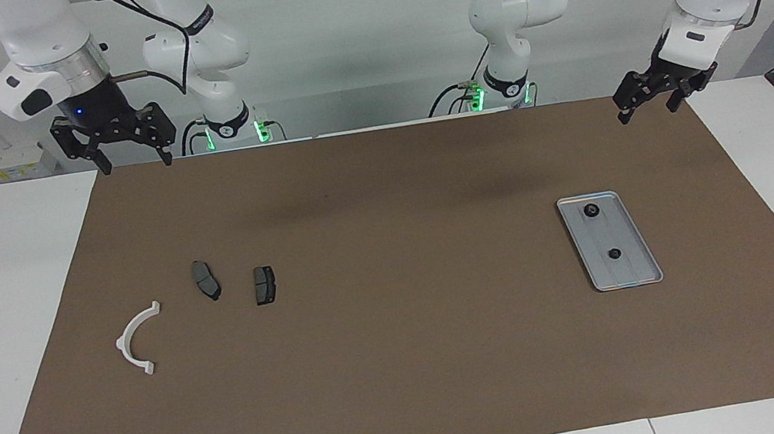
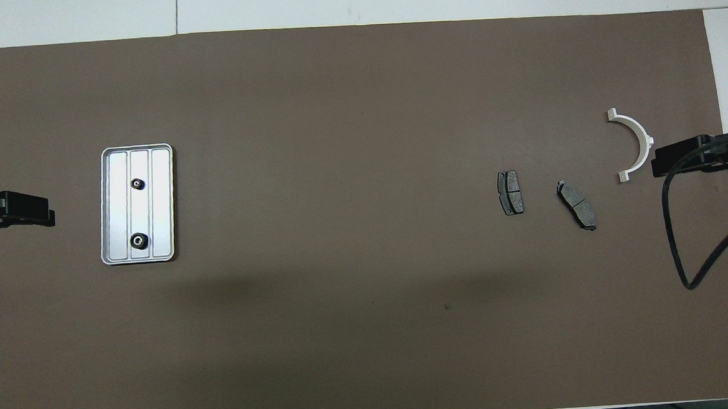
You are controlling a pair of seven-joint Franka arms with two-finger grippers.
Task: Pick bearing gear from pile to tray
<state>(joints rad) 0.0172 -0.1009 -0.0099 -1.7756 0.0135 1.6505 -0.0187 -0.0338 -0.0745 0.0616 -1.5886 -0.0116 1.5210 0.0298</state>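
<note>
Left gripper [image 1: 646,102] open; 2 round gears [image 1: 591,210] on ribbed metal tray [image 1: 639,278].

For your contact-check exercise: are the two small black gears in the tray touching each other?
Apart. The overhead view shows one gear and the other gear with a bare stretch of tray floor between them.

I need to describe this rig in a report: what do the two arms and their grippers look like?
Both arms are glossy white with rounded joints, dark grey joint caps and black cables. Green lights glow at their bases. The right gripper is black under a silver collar; the left gripper is black too.
</note>
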